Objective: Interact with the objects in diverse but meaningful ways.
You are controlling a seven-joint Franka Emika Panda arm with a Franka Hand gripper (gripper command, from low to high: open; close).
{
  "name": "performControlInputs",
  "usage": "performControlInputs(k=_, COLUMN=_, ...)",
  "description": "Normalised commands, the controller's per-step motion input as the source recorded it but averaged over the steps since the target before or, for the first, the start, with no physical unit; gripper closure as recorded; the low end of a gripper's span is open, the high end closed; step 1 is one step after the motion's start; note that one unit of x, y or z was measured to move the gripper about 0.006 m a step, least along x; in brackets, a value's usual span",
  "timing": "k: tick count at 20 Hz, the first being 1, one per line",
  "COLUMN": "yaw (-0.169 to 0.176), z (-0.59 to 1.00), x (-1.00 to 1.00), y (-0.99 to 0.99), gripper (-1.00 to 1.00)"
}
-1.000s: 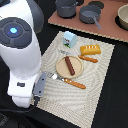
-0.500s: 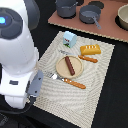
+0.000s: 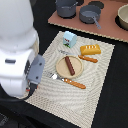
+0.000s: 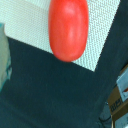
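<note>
Below the wrist camera, I see the tomato (image 4: 68,29) held above the mat's (image 4: 102,37) edge, but no jaws show in either view, so I cannot tell whether they are open or closed. I judge this a carry of the tomato, and next I need to set it down. On the plate (image 3: 61,70) lies 1 sausage (image 3: 69,65); the 2 pots (image 3: 65,8) look empty.
</note>
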Motion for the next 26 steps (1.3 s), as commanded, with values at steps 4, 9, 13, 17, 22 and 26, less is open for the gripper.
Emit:
performControlInputs(k=4, yaw=-0.037, z=0.66, x=0.62, y=0.68, gripper=-1.0)
performControlInputs(k=9, yaw=-0.046, z=0.46, x=0.66, y=0.6, gripper=-1.0)
performControlInputs(k=13, yaw=-0.087, z=0.12, x=0.59, y=0.44, gripper=-1.0)
performControlInputs(k=17, yaw=-0.18, z=-0.01, x=0.43, y=0.26, gripper=-1.0)
performControlInputs(k=22, yaw=-0.248, z=-0.06, x=0.31, y=0.15, gripper=-1.0)
performControlInputs(k=26, yaw=-0.171, z=-0.01, x=0.42, y=0.04, gripper=-1.0)
